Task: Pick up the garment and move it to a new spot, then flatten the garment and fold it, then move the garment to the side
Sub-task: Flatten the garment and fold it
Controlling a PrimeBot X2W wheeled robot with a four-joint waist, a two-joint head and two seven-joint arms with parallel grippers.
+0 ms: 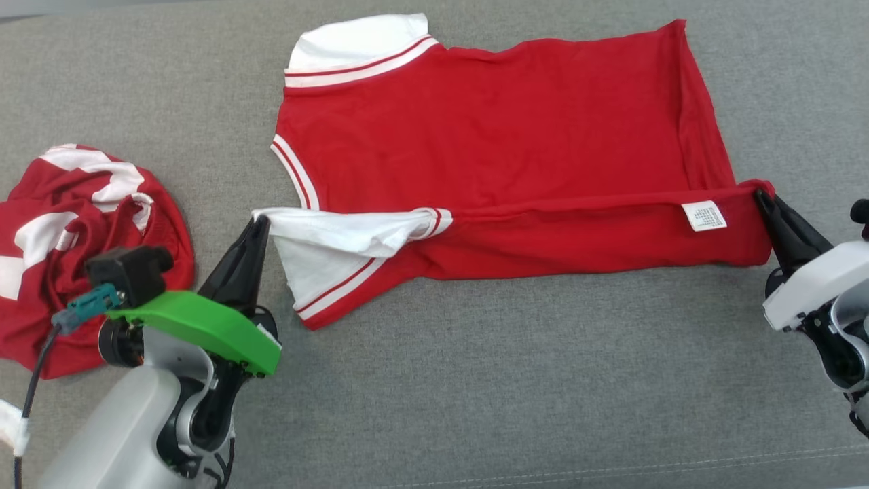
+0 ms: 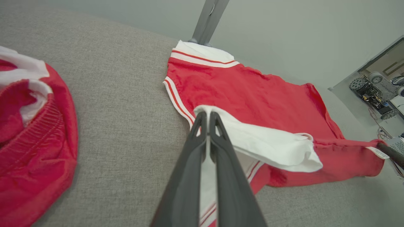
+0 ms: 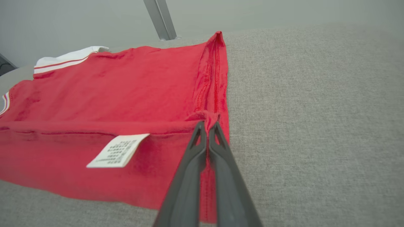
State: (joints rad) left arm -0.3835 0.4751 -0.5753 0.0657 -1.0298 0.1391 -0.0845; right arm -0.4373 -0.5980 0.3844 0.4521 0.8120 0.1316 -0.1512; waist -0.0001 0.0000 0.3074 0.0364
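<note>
Garment (image 1: pixel 502 136): near edge in both grippers (image 1: pixel 261 225) (image 1: pixel 762 197)

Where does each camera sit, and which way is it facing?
Head view: on the head, looking down at the shirt on the grey surface; left gripper and right gripper both show.
Left wrist view: on the left arm, looking along its gripper at the white sleeve it pinches.
Right wrist view: on the right arm, looking along its gripper at the hem corner beside the label.
Shared: head and left wrist views both show the crumpled garment.
</note>
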